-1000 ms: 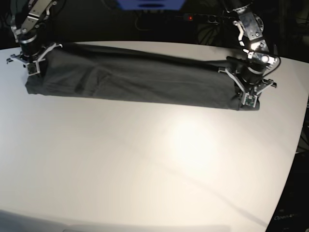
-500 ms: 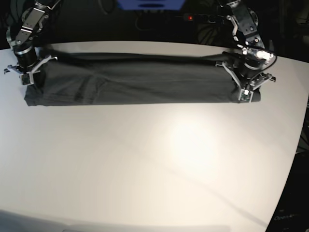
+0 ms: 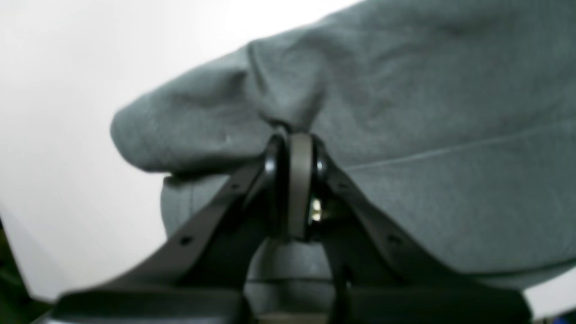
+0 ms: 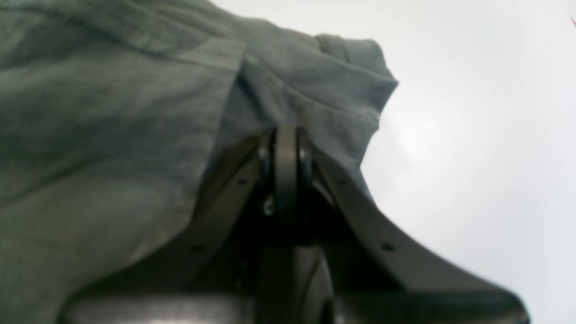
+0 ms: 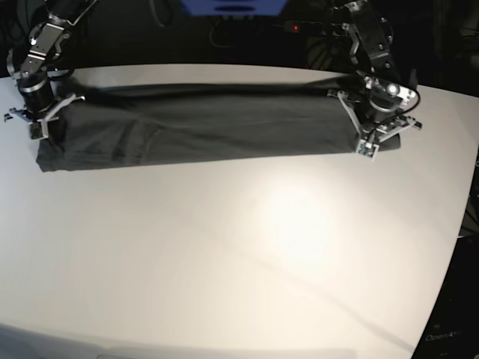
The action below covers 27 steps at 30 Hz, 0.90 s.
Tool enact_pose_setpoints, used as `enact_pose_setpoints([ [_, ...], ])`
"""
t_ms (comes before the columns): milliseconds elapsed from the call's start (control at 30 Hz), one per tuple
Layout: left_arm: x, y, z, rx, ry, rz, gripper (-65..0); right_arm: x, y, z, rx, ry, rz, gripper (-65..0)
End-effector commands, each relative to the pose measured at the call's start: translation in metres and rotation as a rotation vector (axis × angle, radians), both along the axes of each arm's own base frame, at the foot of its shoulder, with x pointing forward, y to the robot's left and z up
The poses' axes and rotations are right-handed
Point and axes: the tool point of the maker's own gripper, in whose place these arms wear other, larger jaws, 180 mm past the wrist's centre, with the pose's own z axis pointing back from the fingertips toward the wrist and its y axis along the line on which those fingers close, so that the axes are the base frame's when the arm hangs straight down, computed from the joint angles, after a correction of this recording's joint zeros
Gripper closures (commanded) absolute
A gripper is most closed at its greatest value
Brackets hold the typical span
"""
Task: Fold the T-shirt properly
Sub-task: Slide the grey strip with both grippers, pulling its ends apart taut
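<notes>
The dark charcoal T-shirt (image 5: pixel 202 131) lies as a long folded band across the far part of the white table (image 5: pixel 239 247). My left gripper (image 5: pixel 367 148) is at the band's right end, shut on a pinch of cloth. In the left wrist view, the left gripper (image 3: pixel 292 137) has its jaws together and grey T-shirt (image 3: pixel 427 135) bunched at the tips. My right gripper (image 5: pixel 35 129) holds the left end. The right wrist view shows the right gripper (image 4: pixel 285 132) shut on a fold of the T-shirt (image 4: pixel 112 126) near a hemmed edge.
Beyond the table's far edge the background is dark, with a blue object (image 5: pixel 233 7) and a small red light (image 5: pixel 296 28). The table's curved right edge (image 5: pixel 460 217) runs close to my left arm.
Both grippers have moved only slightly, still holding the cloth. The T-shirt band lies in much the same place.
</notes>
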Motion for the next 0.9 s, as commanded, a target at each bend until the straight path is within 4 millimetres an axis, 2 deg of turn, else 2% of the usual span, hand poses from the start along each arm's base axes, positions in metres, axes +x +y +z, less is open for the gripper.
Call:
enact_pose_setpoints([
  [0,0.005,-0.005,0.010,0.011,-0.017,-0.022,-2.6,-0.022,-0.011,-0.023,-0.050,0.164,-0.004,-0.6],
  [233,0.022,-0.033,0.036,0.042,-0.051,-0.114,-2.6,-0.021,-0.018,-0.021,-0.061,0.169,-0.008,-0.6],
  [367,0.034,-0.037,0.052,0.064,-0.075,-0.124,-2.6,-0.021,-0.019,-0.021,-0.061,0.168,-0.009,-0.6],
  [467,0.036,-0.030,0.060,0.092,-0.067,-0.103,-2.6,-0.021,-0.027,-0.018,-0.076,0.172,-0.010,-0.6],
  [633,0.027,-0.020,0.059,0.126,-0.034,-0.087,-2.6,-0.024,-0.038,-0.030,-0.042,0.201,-0.035,-0.6],
  [700,0.015,-0.006,0.054,0.146,-0.006,-0.068,-2.6,-0.024,-0.050,-0.029,-0.035,0.199,-0.063,-0.6],
  [867,-0.006,0.020,0.048,0.169,0.035,0.003,-2.6,-0.032,-0.064,-0.036,-0.016,0.225,-0.094,-0.6],
])
